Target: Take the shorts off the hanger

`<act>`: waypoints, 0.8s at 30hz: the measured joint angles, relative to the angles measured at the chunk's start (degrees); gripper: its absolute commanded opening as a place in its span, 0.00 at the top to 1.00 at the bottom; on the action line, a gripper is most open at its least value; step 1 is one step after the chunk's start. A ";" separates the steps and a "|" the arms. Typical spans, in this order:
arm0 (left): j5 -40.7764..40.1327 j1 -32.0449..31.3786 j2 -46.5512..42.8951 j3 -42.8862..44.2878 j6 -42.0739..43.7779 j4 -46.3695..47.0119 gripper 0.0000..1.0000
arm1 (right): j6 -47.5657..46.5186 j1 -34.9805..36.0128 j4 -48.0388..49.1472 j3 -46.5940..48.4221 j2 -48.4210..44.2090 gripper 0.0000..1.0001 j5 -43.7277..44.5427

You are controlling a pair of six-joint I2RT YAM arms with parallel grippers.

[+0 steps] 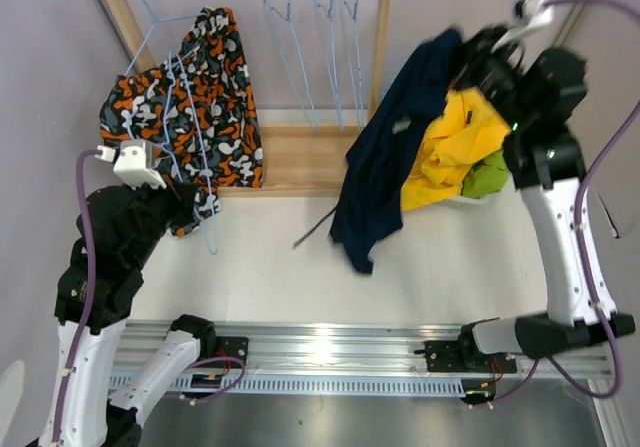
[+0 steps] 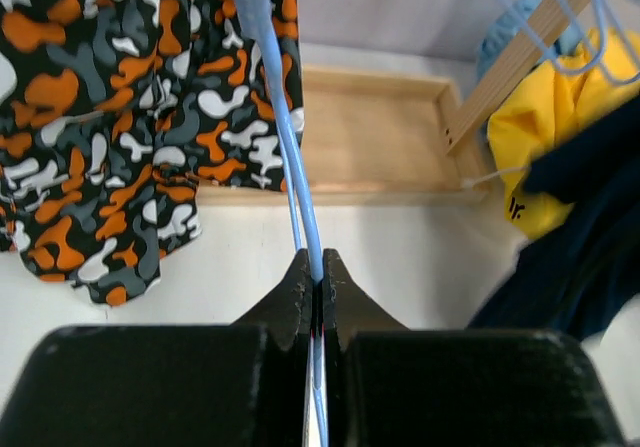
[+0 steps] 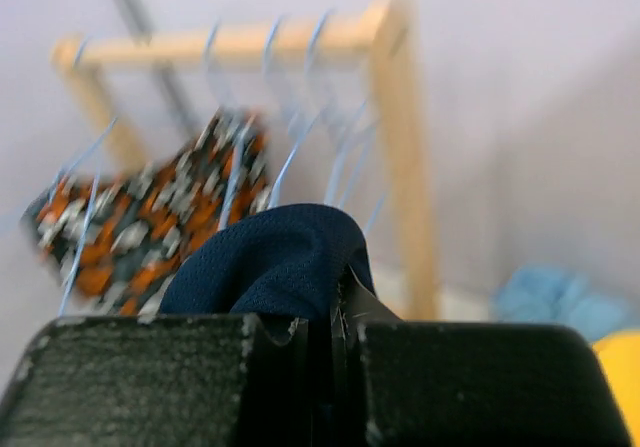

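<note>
At the left of the wooden rack (image 1: 381, 37), you will find the camouflage shorts (image 1: 190, 97) spread against the rack's left post and over the edge of its base board. A blue wire hanger (image 2: 285, 147) runs down across this fabric. The left gripper (image 2: 315, 269) is clenched on the hanger's wire, with both fingers pressed flat against it and no gap visible between them. You cannot tell from these views whether the camouflage shorts are threaded on that hanger or only lie against it.

Several bare blue hangers (image 1: 325, 47) hang on the top rail.

On the right side, the right gripper (image 3: 335, 302) is clamped on a fold of the dark navy shorts (image 1: 385, 157). It holds them raised beside the rack's right post. The navy fabric falls in a long drape, and its lower end hangs in the air above the table (image 1: 450, 267).

The yellow shorts (image 1: 455, 142) lie bunched just right of the navy pair and touch it. The lime green shorts (image 1: 487, 175) sit against the lower right edge of the yellow pair. The right wrist view shows the light blue shorts (image 3: 550, 297) as a blurred heap low beside the right post, next to the yellow fabric.
</note>
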 measured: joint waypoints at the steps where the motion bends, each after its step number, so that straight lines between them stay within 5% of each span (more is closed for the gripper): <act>1: -0.09 0.00 -0.50 -1.07 0.00 -0.52 1.00 | -0.02 -2.75 -0.15 5.99 3.63 1.00 0.09; 7: 1.20 0.00 -1.38 -3.56 0.04 -1.27 1.00 | 0.66 -10.97 -1.55 37.83 23.30 1.00 1.07; 10: 2.49 0.00 -0.02 -3.63 0.26 -0.61 1.00 | 1.01 -13.00 0.46 39.85 28.09 1.00 2.45; 12: 3.52 0.00 1.46 -3.63 0.63 0.39 1.00 | 1.01 -13.77 1.81 34.27 28.79 0.99 4.61; 14: 5.14 0.00 4.22 -3.43 1.14 1.66 1.00 | 1.16 -14.05 4.42 24.57 28.50 0.47 7.32; 15: 5.95 0.00 6.01 -2.91 1.49 1.99 1.00 | 1.40 -14.10 5.09 19.50 28.41 0.01 8.44; 24: 10.51 0.07 30.29 17.53 4.28 4.24 1.00 | 6.14 -14.10 13.03 -29.70 19.87 0.01 12.72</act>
